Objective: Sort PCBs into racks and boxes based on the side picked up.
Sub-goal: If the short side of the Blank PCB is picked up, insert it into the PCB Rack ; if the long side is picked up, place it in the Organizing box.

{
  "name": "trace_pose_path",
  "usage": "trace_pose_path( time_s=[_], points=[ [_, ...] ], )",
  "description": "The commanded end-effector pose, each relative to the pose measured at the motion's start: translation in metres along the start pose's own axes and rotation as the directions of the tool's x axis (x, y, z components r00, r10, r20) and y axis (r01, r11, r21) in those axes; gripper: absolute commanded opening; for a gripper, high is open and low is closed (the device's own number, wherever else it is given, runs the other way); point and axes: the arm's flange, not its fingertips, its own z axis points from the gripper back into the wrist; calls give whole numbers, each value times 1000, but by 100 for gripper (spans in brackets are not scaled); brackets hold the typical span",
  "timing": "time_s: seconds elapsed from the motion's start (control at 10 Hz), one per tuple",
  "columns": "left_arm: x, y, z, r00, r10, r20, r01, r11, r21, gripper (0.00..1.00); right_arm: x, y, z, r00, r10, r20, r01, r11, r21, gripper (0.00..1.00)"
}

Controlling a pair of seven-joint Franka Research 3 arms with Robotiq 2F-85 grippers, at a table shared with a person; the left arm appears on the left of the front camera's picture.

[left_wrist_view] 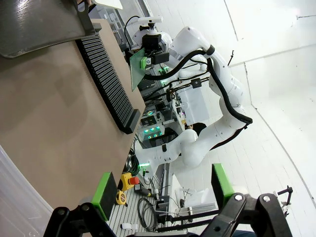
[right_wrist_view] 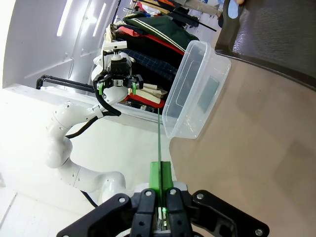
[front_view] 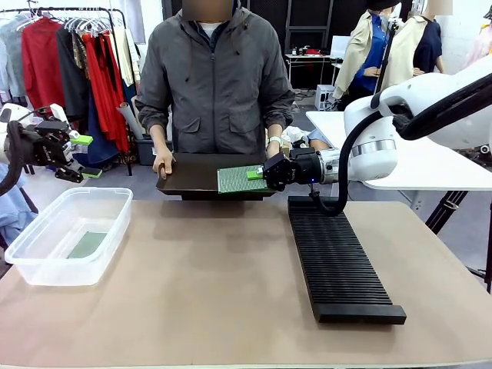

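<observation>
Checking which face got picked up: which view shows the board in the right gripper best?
The front view: the board is held level in the right gripper, pale speckled face up. The right wrist view has it edge-on, a thin green line. The left wrist view shows it small and far off.

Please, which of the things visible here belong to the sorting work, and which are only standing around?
Belong to the job:
- PCB gripped by the right gripper
- second PCB inside the clear tub
- black slotted rack
- black tray held by the person

Only standing around:
- hanging clothes
- white side table
</observation>
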Motion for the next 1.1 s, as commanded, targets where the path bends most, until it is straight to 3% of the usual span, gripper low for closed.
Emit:
trace_pose_path(
  time_s=[0.0, 0.4, 0.5, 1.0],
  points=[
    [-1, -3, 1, 1000, 5, -1, -4, 1000, 8, 100, 0, 1, -2, 1000, 1, 7, -2, 1000, 7, 0],
    [-1, -3, 1, 1000, 5, -1, -4, 1000, 8, 100, 0, 0, 0, 1000, 0, 0, 0, 1000, 0, 0],
    [-1, -3, 1, 1000, 5, -1, -4, 1000, 8, 100, 1, 2, 5, 999, 53, 0, -53, 999, 5, 0],
    [-1, -3, 1, 1000, 5, -1, -4, 1000, 8, 100, -6, 11, 68, 984, 178, 22, -178, 984, 20, 0]
  ],
)
